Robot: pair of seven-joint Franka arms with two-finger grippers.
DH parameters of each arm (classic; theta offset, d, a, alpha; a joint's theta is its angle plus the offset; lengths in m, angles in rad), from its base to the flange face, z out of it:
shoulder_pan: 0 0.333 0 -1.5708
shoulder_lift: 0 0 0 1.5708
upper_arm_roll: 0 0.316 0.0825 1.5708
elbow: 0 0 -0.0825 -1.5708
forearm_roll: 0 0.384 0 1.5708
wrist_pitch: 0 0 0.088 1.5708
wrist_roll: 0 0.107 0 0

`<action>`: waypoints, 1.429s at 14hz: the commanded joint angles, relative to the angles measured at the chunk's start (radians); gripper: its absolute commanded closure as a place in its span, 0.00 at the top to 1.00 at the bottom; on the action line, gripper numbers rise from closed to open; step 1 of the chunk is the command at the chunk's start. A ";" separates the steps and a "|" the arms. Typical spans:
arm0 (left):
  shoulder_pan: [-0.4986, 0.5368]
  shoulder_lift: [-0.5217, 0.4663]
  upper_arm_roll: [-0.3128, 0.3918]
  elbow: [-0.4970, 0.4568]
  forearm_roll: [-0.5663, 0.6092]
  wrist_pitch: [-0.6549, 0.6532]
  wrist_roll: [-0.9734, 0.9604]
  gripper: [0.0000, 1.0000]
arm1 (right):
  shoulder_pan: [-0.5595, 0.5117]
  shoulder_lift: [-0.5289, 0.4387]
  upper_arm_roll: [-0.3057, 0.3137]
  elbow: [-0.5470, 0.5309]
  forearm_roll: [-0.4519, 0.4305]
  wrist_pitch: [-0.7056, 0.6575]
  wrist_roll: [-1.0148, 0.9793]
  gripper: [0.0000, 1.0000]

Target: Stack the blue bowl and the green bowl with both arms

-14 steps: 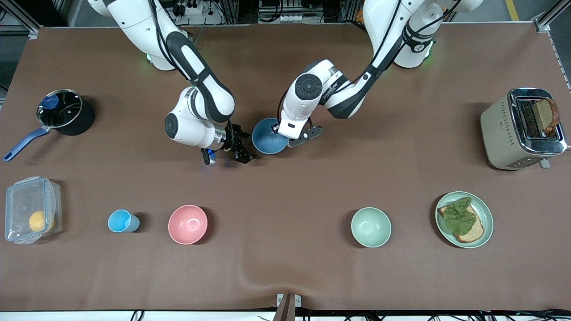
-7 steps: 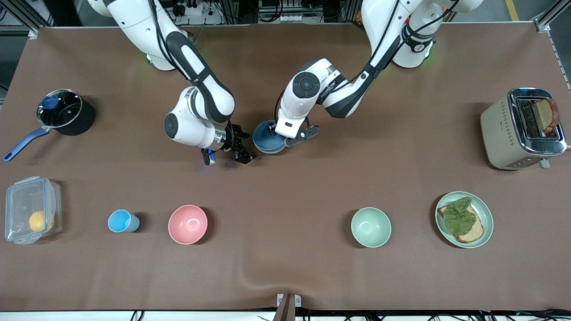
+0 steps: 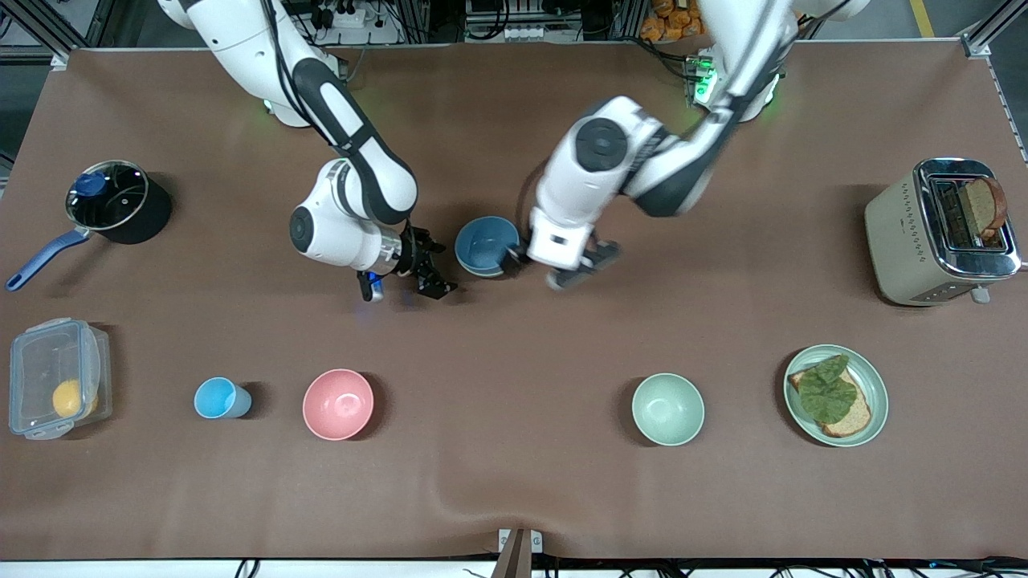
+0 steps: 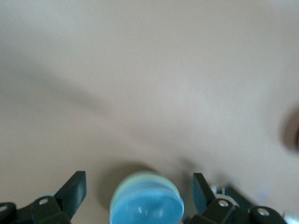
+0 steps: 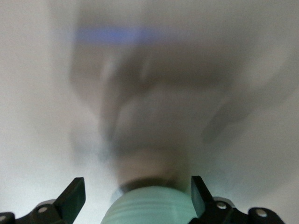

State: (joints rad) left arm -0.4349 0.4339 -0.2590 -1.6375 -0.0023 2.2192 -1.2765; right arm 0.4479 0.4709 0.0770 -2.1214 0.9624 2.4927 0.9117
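The blue bowl (image 3: pixel 486 243) sits upright on the table between my two grippers. In the left wrist view it (image 4: pixel 148 211) lies inside a pale green rim, the green bowl (image 4: pixel 122 187). The right wrist view shows the green bowl's outer wall (image 5: pixel 149 207); the front view shows only blue. My left gripper (image 3: pixel 550 269) is open and empty, up beside the bowl toward the left arm's end; the left wrist view (image 4: pixel 138 191) shows the stack between its fingers, untouched. My right gripper (image 3: pixel 436 265) is open, low beside the bowl; its fingers flank the green wall in its wrist view (image 5: pixel 136 196).
A paler mint-green bowl (image 3: pixel 667 409), a pink bowl (image 3: pixel 338 404) and a light-blue cup (image 3: pixel 217 398) stand nearer the front camera. A green plate with bread (image 3: pixel 836 395), a toaster (image 3: pixel 940 231), a pot (image 3: pixel 112 201) and a clear box (image 3: pixel 55 377) stand toward the table's ends.
My left gripper lowered the blue bowl, let it go, and rose away toward the left arm's end. The right arm barely moved.
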 commanded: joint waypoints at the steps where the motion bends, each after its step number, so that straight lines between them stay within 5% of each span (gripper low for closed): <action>1: 0.103 0.006 -0.006 0.108 0.097 -0.120 -0.007 1.00 | -0.096 -0.044 -0.009 -0.005 -0.127 -0.124 -0.016 1.00; 5: 0.208 -0.038 -0.006 0.156 0.225 -0.200 0.097 1.00 | -0.256 -0.110 -0.011 0.001 -0.371 -0.332 -0.022 1.00; 11: 0.360 -0.179 -0.019 0.151 0.165 -0.380 0.444 1.00 | -0.445 -0.178 -0.026 0.211 -0.674 -0.791 -0.091 1.00; 14: 0.392 -0.227 -0.017 0.140 0.127 -0.515 0.604 1.00 | -0.457 -0.208 -0.069 0.354 -0.697 -0.981 -0.207 1.00; 20: 0.360 -0.400 0.124 0.033 0.038 -0.627 0.892 1.00 | -0.408 -0.428 -0.071 0.403 -0.829 -0.988 -0.347 1.00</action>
State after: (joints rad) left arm -0.0541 0.1180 -0.1896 -1.5390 0.0737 1.6272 -0.4805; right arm 0.0169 0.1380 0.0046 -1.6973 0.1945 1.4964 0.5864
